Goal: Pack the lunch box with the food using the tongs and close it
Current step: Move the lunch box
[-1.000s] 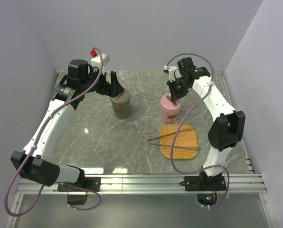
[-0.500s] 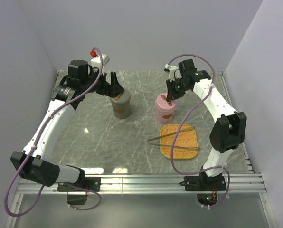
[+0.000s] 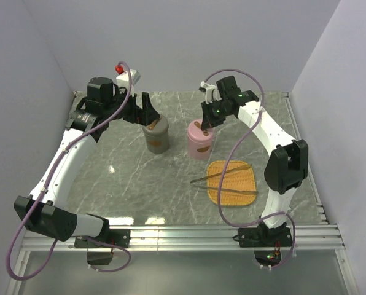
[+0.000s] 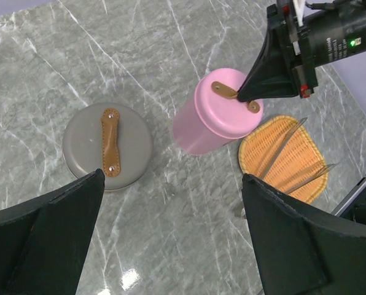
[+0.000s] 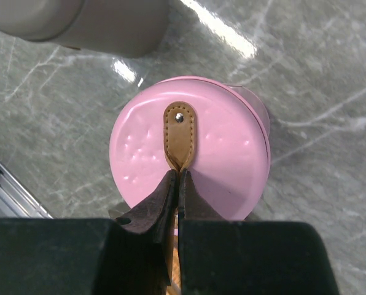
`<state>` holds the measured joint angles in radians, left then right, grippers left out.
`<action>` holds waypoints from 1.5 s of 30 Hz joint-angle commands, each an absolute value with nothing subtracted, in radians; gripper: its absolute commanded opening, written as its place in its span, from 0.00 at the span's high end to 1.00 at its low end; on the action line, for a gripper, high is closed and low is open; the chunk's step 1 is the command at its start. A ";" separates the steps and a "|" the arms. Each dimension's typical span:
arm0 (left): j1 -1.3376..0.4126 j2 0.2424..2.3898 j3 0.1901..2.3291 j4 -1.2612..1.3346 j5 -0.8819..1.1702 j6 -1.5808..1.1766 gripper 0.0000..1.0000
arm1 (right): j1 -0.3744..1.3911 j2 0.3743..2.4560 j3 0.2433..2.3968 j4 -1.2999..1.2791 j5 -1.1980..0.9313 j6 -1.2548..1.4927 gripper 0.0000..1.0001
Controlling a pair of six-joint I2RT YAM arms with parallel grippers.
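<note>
A pink round lunch box [image 3: 199, 140] with a brown leather strap [image 5: 180, 138] on its lid stands on the marble top. My right gripper [image 5: 178, 174] is shut on that strap from above. It also shows in the left wrist view, where the pink lunch box [image 4: 207, 123] leans a little. The silver tongs [image 3: 223, 178] lie across the orange woven tray [image 3: 232, 198]. My left gripper [image 3: 147, 110] hangs wide open above a grey round container [image 3: 156, 136], holding nothing. No food is in view.
The grey container's lid [image 4: 85, 147] carries the same kind of brown strap. The tray sits at the right, near the right arm's base. Walls close the table at the back and on both sides.
The right gripper has moved the pink lunch box leftward by its strap, away from the tray and closer to the grey container. The left arm has not moved.
</note>
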<state>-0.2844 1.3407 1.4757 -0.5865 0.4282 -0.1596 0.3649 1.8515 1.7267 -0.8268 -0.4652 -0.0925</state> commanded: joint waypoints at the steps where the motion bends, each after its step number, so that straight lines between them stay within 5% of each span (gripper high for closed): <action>1: -0.278 1.316 1.471 -0.551 0.436 -0.170 0.01 | 0.419 1.908 1.778 -0.811 -0.420 -0.075 1.00; 20: -0.261 1.319 1.460 -0.574 0.442 -0.161 0.01 | 0.525 2.097 2.025 -0.827 -0.365 -0.074 1.00; 26: -0.252 1.316 1.460 -0.578 0.448 -0.163 0.01 | 0.537 2.097 2.048 -0.842 -0.339 -0.069 0.88; 32: -0.241 1.309 1.457 -0.591 0.449 -0.156 0.00 | 0.537 2.054 2.071 -0.862 -0.330 -0.066 0.65; 45: -0.210 1.287 1.427 -0.633 0.414 -0.101 0.01 | 0.535 1.878 2.117 -0.842 -0.293 -0.072 0.45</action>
<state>-0.2226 1.3331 1.4288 -0.6178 0.4206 -0.1341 0.5301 2.0094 2.0651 -0.8593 -0.3275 -0.0616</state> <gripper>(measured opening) 0.994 0.527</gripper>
